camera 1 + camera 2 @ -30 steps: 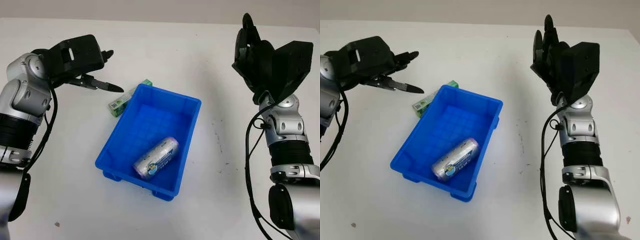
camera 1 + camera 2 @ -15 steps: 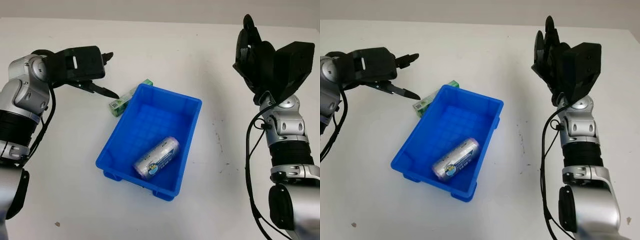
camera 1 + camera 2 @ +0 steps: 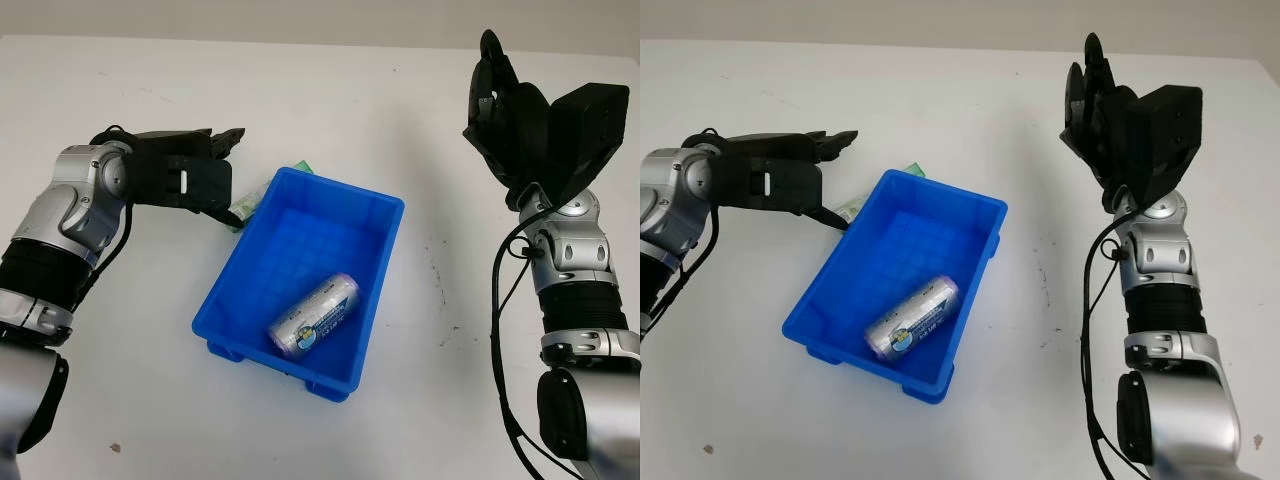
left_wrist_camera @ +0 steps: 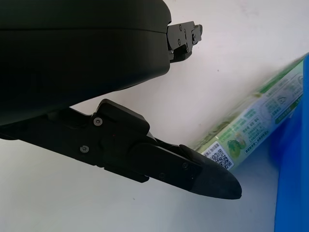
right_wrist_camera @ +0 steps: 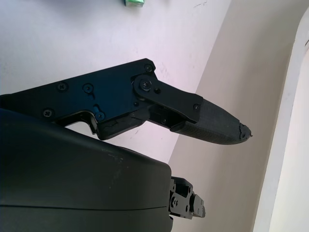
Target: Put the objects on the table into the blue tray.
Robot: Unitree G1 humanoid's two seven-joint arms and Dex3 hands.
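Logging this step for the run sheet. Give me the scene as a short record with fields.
tray: blue tray, mid-table
in tray: silver can, lying on its side
outside tray: green and white box on the table against the tray's far left wall
left robot hand: open, low over the box, holding nothing
right robot hand: open, raised to the right of the tray
remaining: box not yet in the tray

Small green-and-white cardboard box [image 3: 247, 203] partly hidden behind black left hand [image 3: 190, 180] and rectangular blue plastic tray [image 3: 222, 294] wall; print unreadable.
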